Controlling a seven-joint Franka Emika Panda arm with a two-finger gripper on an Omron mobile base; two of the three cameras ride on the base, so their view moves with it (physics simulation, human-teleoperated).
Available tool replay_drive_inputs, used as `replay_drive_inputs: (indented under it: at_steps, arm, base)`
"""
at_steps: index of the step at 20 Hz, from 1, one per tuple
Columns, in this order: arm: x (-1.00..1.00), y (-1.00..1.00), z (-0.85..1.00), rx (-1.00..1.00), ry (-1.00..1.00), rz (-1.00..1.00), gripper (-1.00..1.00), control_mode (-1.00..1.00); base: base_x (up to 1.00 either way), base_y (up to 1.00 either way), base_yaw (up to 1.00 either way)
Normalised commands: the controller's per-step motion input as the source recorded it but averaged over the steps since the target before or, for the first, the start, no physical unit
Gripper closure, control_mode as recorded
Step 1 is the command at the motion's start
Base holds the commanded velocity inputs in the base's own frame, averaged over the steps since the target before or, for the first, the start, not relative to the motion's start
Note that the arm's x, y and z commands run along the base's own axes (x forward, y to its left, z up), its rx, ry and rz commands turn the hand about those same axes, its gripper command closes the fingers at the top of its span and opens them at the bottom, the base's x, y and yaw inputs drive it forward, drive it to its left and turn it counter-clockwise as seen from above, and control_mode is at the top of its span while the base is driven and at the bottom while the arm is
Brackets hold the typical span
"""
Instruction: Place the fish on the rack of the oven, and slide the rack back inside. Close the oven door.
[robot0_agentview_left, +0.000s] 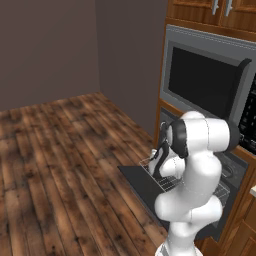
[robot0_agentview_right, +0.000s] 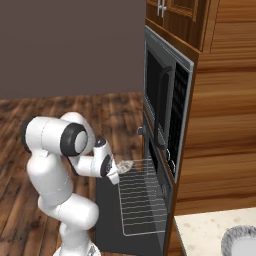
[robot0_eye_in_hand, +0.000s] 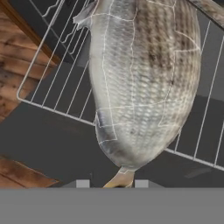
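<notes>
The pale scaly fish (robot0_eye_in_hand: 140, 74) hangs close in front of the hand, and my gripper (robot0_eye_in_hand: 111, 183) is shut on its tail end. In the right base view the fish (robot0_agentview_right: 125, 165) is held just over the far left corner of the rack (robot0_agentview_right: 142, 200). That wire rack (robot0_eye_in_hand: 57, 87) is pulled out of the oven (robot0_agentview_right: 159, 165) and lies above the oven door (robot0_agentview_right: 107, 215), which is folded down flat. From the left base side, the arm covers most of the gripper (robot0_agentview_left: 157, 165) above the rack (robot0_agentview_left: 170, 182) and door (robot0_agentview_left: 140, 180).
A black-windowed microwave (robot0_agentview_left: 210, 82) sits above the oven in a wooden cabinet wall (robot0_agentview_right: 220, 125). At the lower right stands a pale counter (robot0_agentview_right: 205, 230) with a round grey plate (robot0_agentview_right: 240, 242). Wooden floor (robot0_agentview_left: 65, 165) stretches to the left of the door.
</notes>
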Motion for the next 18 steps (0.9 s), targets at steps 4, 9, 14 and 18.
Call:
replay_drive_inputs:
  at_steps: [4,9,14,18]
  arm:
    - [0.28,-0.17,-0.26,0.0,0.0,-0.02,1.0,-1.0]
    - [0.28,-0.01,-0.28,0.0,0.0,-0.04,1.0,-1.0]
    - [0.21,0.0,-0.29,-0.02,0.0,-0.05,1.0,-1.0]
    - [0.24,0.0,-0.32,-0.02,0.0,-0.06,1.0,-1.0]
  base:
    - [0.0,0.0,0.0]
    - [0.0,0.0,0.0]
    - [0.0,0.0,0.0]
    - [0.0,0.0,0.0]
